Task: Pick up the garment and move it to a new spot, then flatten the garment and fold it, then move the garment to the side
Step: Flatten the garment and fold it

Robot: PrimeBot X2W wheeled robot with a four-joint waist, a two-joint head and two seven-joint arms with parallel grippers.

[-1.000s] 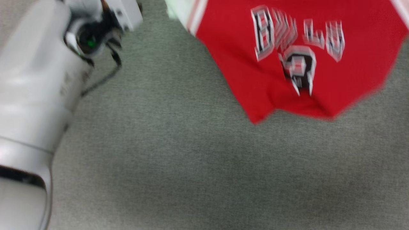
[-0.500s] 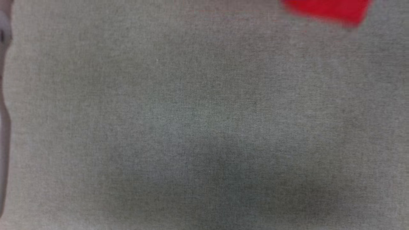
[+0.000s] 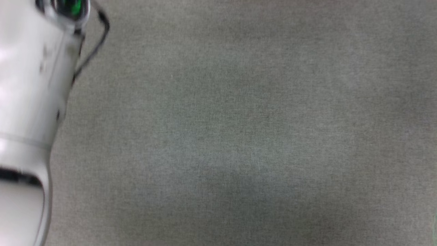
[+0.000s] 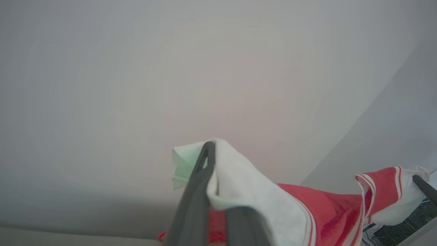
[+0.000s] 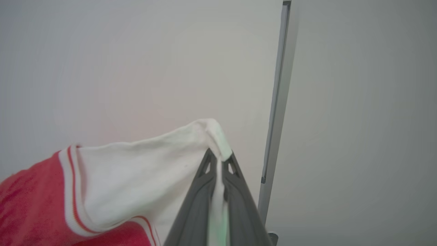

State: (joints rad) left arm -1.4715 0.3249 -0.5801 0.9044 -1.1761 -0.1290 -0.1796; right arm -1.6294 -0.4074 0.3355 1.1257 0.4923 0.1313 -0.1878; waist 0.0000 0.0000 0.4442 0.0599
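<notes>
- One small red short-sleeved garment of soft cloth, with two white sleeves and striped trim, hangs stretched between two grippers in front of a pale wall.
- The left gripper has its two long dark fingers pinched together on one white sleeve; the red body runs off to its right.
- The right gripper is clamped narrow on the other sleeve, with the cloth draping to its left.
- One pale forearm shows over the grey fabric table.
</notes>
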